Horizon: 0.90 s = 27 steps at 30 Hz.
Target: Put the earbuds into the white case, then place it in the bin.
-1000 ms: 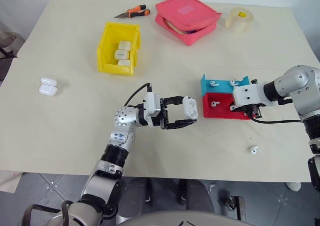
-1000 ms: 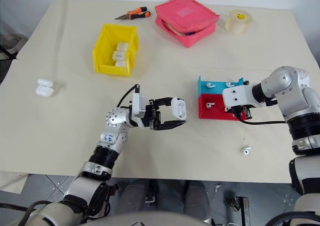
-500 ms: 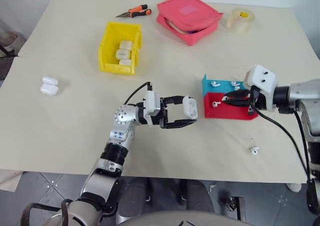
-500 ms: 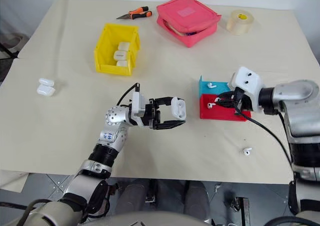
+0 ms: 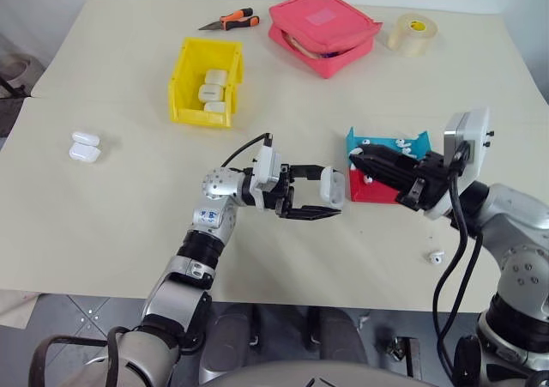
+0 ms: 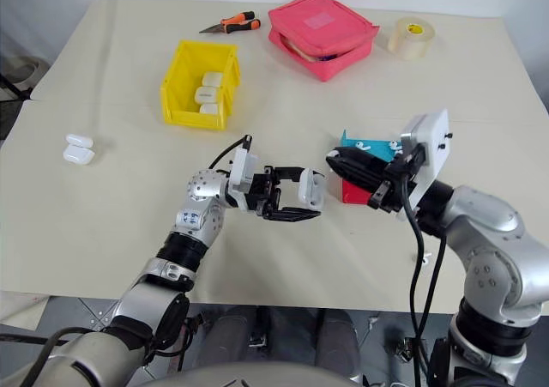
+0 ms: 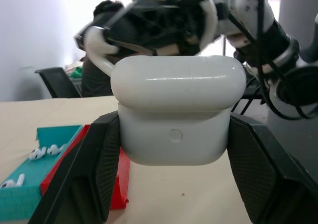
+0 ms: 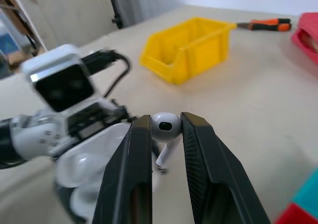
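- Since the earlier frame our right gripper [image 5: 358,154] has swung off the trays toward frame centre, and now points at the case [image 5: 331,185].
- Our left gripper [image 5: 326,196] has barely shifted; its jaws are pressed onto the case, holding it above the table [image 5: 111,224] at mid-frame.
- Our right jaws pinch one earbud [image 8: 165,126] by its head, stem hanging down.
- More earbuds lie in the blue tray [image 5: 383,142] and red tray [image 5: 377,187]; one sits loose on the table at lower right [image 5: 436,256].
- The bin [image 5: 184,87] stands at upper left, already holding cases.
- Risk, as we judge it: the pinch on the rounded head looks slight, so a nudge against the case rim could pop the earbud out.
- If the stem meets its socket askew, it may jam or twist the case in our left grip.
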Available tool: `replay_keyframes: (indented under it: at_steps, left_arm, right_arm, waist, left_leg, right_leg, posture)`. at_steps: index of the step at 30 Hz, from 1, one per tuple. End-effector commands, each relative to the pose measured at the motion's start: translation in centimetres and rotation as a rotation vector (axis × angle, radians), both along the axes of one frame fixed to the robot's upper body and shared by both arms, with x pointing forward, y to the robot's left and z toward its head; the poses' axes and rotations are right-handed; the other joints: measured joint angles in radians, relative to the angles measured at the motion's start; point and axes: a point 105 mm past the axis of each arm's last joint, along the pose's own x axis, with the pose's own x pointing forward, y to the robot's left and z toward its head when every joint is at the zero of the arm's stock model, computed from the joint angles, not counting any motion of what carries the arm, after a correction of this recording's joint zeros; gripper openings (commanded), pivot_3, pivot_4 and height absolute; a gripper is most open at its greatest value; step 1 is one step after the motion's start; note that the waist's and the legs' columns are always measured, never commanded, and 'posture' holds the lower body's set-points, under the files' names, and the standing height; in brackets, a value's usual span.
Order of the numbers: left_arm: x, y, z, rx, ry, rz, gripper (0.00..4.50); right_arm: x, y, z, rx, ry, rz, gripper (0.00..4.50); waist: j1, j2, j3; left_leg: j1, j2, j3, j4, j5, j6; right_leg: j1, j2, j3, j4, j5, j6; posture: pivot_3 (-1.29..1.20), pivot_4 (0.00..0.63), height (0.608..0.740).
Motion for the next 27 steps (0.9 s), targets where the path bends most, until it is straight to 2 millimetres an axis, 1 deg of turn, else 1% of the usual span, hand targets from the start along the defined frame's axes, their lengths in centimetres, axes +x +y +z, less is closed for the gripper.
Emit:
replay_keyframes:
  at_steps: [1,13,21,25,27]
  left_arm:
    - [-0.2,-0.1,1.4,-0.031,-0.030,-0.037,2.79]
    - [-0.1,0.4,2.3,-0.015,-0.040,-0.063,2.79]
    - [0.0,0.4,3.1,-0.024,-0.034,-0.078,2.79]
    - [0.1,0.4,3.4,-0.027,-0.033,-0.083,2.79]
    - [0.1,0.3,3.6,-0.034,-0.032,-0.086,2.79]
  right_arm:
    - [-0.7,0.9,0.4,0.016,-0.059,0.018,0.49]
    - [-0.1,1.7,0.0,0.018,-0.133,0.034,0.49]
    - [0.3,1.7,-0.9,-0.072,-0.188,0.017,0.49]
    - [0.4,1.7,-0.9,-0.094,-0.225,0.007,0.49]
    - [0.3,1.8,-1.3,-0.143,-0.239,0.020,0.49]
  waist:
    - [-0.002,0.000,0.000]
    - [-0.001,0.000,0.000]
    - [-0.001,0.000,0.000]
    - [-0.001,0.000,0.000]
    - [0.000,0.000,0.000]
  left_leg:
    - [0.000,0.000,0.000,0.000,0.000,0.000]
    - [0.001,0.000,0.002,-0.001,0.000,0.000]
    - [0.001,0.000,0.002,-0.001,0.000,0.000]
    - [0.001,0.001,0.002,-0.001,0.000,0.000]
    - [0.001,0.000,0.002,-0.001,0.000,0.000]
  right_leg:
    - [0.000,0.000,0.000,0.000,0.000,0.000]
    - [-0.001,0.001,0.001,0.000,0.000,0.000]
    - [-0.001,0.001,0.001,0.000,0.000,0.000]
    - [-0.001,0.001,0.001,0.000,0.000,0.000]
    - [-0.001,0.001,0.001,0.000,0.000,0.000]
  posture:
    - [0.00,0.150,0.740]
    - [0.00,0.150,0.740]
    - [0.00,0.150,0.740]
    - [0.00,0.150,0.740]
    - [0.00,0.150,0.740]
